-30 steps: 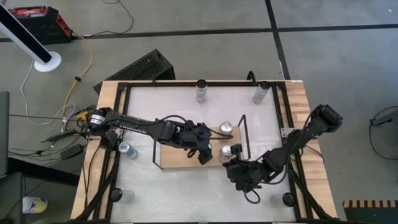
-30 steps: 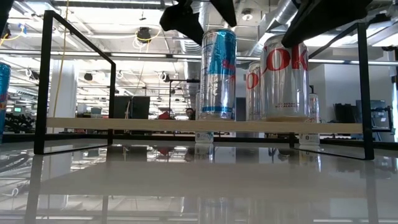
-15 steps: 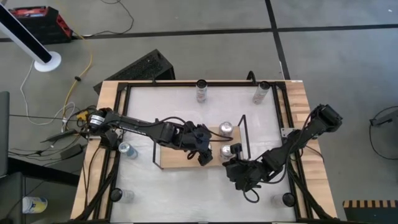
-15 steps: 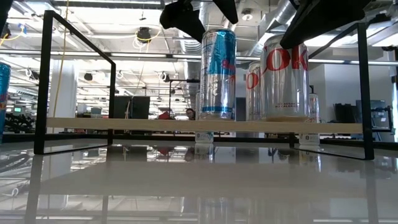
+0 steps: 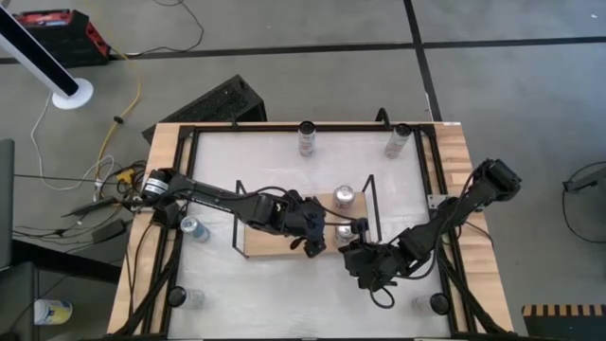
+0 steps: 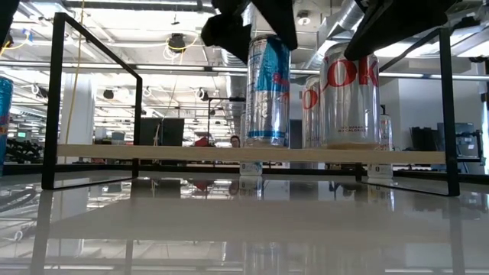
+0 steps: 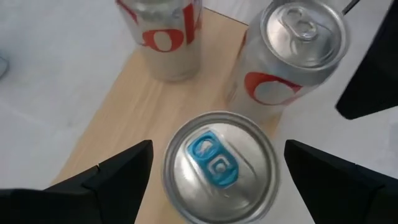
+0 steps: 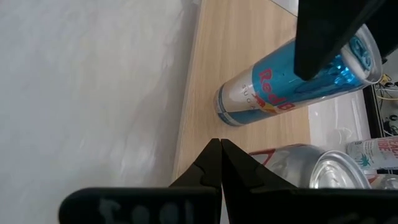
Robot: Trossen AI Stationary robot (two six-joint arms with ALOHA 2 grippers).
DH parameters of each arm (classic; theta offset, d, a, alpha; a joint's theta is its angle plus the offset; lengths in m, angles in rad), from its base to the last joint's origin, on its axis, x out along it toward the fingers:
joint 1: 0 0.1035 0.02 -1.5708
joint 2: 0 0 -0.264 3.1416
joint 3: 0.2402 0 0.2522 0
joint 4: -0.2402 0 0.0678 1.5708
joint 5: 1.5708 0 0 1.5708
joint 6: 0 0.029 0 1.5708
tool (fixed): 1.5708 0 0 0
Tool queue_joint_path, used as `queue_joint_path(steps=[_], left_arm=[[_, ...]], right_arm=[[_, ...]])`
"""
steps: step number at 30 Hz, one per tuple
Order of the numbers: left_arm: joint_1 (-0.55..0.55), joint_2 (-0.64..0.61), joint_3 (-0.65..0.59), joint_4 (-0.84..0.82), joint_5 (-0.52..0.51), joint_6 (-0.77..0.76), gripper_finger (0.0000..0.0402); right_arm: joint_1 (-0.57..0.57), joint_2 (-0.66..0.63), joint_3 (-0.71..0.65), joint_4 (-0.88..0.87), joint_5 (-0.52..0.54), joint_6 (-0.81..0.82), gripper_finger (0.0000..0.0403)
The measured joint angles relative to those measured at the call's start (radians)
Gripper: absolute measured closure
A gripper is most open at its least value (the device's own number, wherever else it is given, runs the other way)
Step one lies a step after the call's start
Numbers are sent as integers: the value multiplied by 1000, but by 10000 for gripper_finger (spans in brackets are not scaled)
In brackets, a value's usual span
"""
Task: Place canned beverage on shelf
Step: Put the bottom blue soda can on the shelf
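Note:
The shelf (image 5: 270, 242) is a light wooden board with black wire frame ends (image 6: 57, 99). On it stand, upright on their bases, a slim blue can (image 6: 267, 92) and two silver Coke cans (image 6: 350, 99) (image 5: 343, 196). My left gripper (image 7: 217, 152) is open above the blue can (image 7: 221, 168), with one finger on either side of its top and a gap to each. In the high view my left gripper (image 5: 308, 237) hides that can. My right gripper (image 5: 360, 254) is shut and empty, its tips (image 8: 220, 144) over the board's near edge by the Coke cans.
Loose cans stand on the table: two at the far edge (image 5: 308, 139) (image 5: 398, 142), one left of the shelf (image 5: 194, 229), and one at the near left (image 5: 192, 298). The table's black frame rails (image 5: 180, 189) run along its sides. The white top in front of the shelf (image 6: 244, 229) holds nothing.
My left gripper has shifted a little toward the table's near edge. In the low view its fingers now overlap the top of the blue can. The blue can and both Coke cans have stayed upright on the board.

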Motion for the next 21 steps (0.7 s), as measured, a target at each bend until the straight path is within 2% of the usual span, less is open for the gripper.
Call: queue_joint_path(steps=[7,10,16,21], left_arm=[[0,0,0,-8,4,1,62],[0,0,0,-13,5,4,89],[0,0,0,-16,42,40,179],[1,-1,3,-11,35,111,183]], right_arm=[[0,0,0,0,0,0,378],[0,0,0,0,0,0,378],[0,0,0,1,1,0,378],[0,0,0,1,1,0,378]])
